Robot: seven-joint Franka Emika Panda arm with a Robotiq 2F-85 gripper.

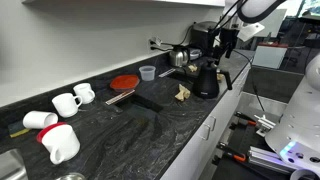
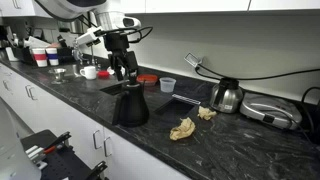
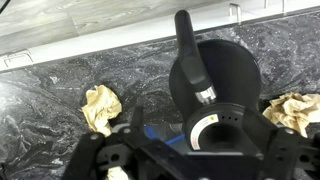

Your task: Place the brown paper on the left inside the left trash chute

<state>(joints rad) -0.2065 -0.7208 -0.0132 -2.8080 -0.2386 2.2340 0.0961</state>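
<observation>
Three crumpled brown papers lie on the dark marble counter. In the wrist view two papers are at the left and one (image 3: pixel 292 108) at the right. The two at the left also show in an exterior view, one (image 2: pixel 182 128) near the front edge and one (image 2: pixel 206 113) behind it. Another exterior view shows the third paper (image 1: pixel 183 93). A dark rectangular chute opening (image 2: pixel 185 100) is set in the counter; it also shows in the other view (image 1: pixel 149 102). My gripper (image 2: pixel 125 70) (image 1: pixel 222 45) (image 3: pixel 205 160) hangs open and empty just above a black kettle (image 2: pixel 130 105) (image 3: pixel 215 75).
White mugs (image 1: pixel 66 102) and a red plate (image 1: pixel 123 82) stand on the counter, with a clear plastic cup (image 1: pixel 148 72) behind. A steel kettle (image 2: pixel 226 95) with a cable sits by the wall. The counter's front edge (image 2: pixel 120 135) is close to the papers.
</observation>
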